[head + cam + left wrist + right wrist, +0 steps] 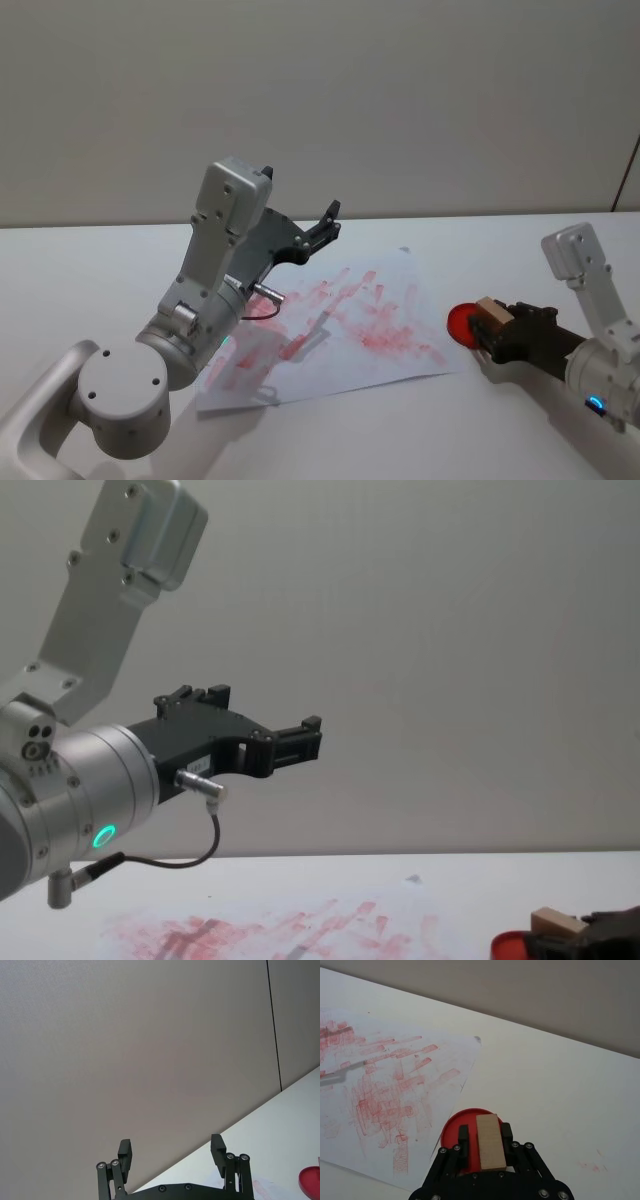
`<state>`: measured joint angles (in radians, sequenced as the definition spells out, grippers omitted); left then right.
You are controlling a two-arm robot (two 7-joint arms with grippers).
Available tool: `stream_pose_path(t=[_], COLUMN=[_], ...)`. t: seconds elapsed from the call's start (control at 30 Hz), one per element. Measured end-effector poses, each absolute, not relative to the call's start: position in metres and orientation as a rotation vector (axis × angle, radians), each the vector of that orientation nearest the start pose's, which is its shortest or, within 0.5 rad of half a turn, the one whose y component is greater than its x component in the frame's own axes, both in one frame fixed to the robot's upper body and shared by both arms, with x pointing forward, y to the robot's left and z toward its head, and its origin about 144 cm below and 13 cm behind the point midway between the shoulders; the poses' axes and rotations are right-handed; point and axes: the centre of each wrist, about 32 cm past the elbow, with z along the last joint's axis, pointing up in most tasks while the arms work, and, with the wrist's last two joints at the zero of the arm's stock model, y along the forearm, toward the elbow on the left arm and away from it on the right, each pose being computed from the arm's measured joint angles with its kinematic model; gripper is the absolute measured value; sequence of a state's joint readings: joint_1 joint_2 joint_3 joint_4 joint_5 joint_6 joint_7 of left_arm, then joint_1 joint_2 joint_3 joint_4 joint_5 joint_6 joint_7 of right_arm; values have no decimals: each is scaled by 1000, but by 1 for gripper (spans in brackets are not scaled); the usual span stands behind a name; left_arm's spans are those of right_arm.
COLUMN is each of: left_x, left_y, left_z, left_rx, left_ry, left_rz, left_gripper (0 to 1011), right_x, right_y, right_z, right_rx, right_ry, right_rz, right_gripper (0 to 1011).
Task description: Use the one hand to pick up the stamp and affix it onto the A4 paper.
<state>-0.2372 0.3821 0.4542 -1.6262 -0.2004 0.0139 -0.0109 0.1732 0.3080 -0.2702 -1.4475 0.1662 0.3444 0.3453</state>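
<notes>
Firmly the right hand (485,1131) pinches the stamp (489,1144) over the red ink pad (452,1130).

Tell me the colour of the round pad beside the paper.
The pad is red, clearest in the right wrist view.

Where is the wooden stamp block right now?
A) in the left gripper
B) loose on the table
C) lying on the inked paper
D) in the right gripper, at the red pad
D: the small tan wooden stamp block sits between the fingers of the black right gripper, at the flat round red ink pad.
</notes>
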Motion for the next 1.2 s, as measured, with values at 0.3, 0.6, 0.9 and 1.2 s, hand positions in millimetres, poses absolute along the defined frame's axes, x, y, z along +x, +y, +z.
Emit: stream_pose_path(t=[0.3, 0.6, 0.9, 1.2], left_x=[492, 492, 492, 492], left_y=[198, 198, 198, 198], left_z=[1204, 1204, 1204, 1204], left_rx=[61, 61, 61, 61], left_ry=[-268, -268, -268, -268], left_rz=[1124, 1124, 1124, 1124], left_gripper=[1001, 1001, 1001, 1001], right_x=[500, 501, 505, 514], right_y=[-247, -247, -241, -228], right_z=[1148, 1149, 1163, 1178], right_rx=[-396, -394, -341, -273], right_ry=[173, 168, 104, 49], right_rz=[-1020, -1019, -998, -929], right_gripper=[219, 219, 219, 219])
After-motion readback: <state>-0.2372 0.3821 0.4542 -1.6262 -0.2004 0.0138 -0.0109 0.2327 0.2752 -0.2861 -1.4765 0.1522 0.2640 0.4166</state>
